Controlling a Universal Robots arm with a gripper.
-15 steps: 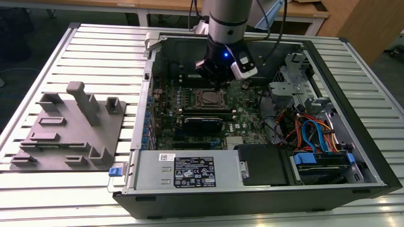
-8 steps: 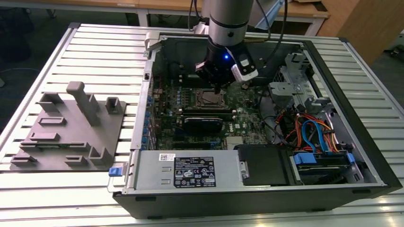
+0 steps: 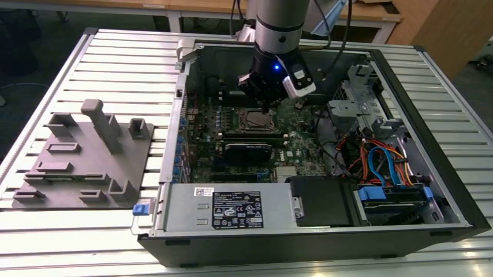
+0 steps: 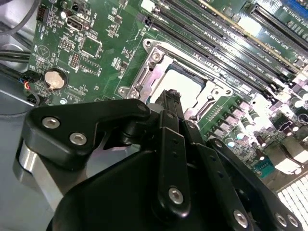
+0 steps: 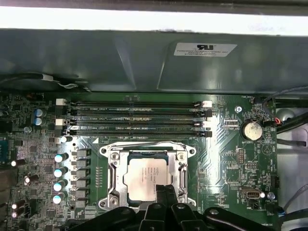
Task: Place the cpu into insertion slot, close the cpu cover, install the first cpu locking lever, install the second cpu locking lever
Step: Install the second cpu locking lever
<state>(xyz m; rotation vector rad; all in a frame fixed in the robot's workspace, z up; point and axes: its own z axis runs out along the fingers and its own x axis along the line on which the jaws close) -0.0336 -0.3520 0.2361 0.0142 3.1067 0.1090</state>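
The cpu (image 5: pixel 148 179) lies flat in the insertion slot (image 5: pixel 114 169) on the green motherboard (image 5: pixel 226 144), its silvery top showing through the window of the cpu cover (image 5: pixel 182 166), which lies down over the socket. In the second wrist view the cpu (image 4: pixel 185 84) shows bright inside the cover frame (image 4: pixel 144 79). The gripper (image 5: pixel 165 191) points straight down at the socket's edge, its jaws drawn narrow together with nothing seen between them; their tips sit just at the cpu's near edge. In the exterior view the arm (image 3: pixel 277 26) stands upright, reaching down into the open computer case (image 3: pixel 431 144) lying on the slatted table (image 3: pixel 115 57), with the gripper (image 3: pixel 266 104) over the socket (image 3: pixel 254 120). Long black memory slots (image 5: pixel 134 118) run beside the socket. A grey fixture block (image 3: pixel 85 161) rests on the table at the exterior view's left.
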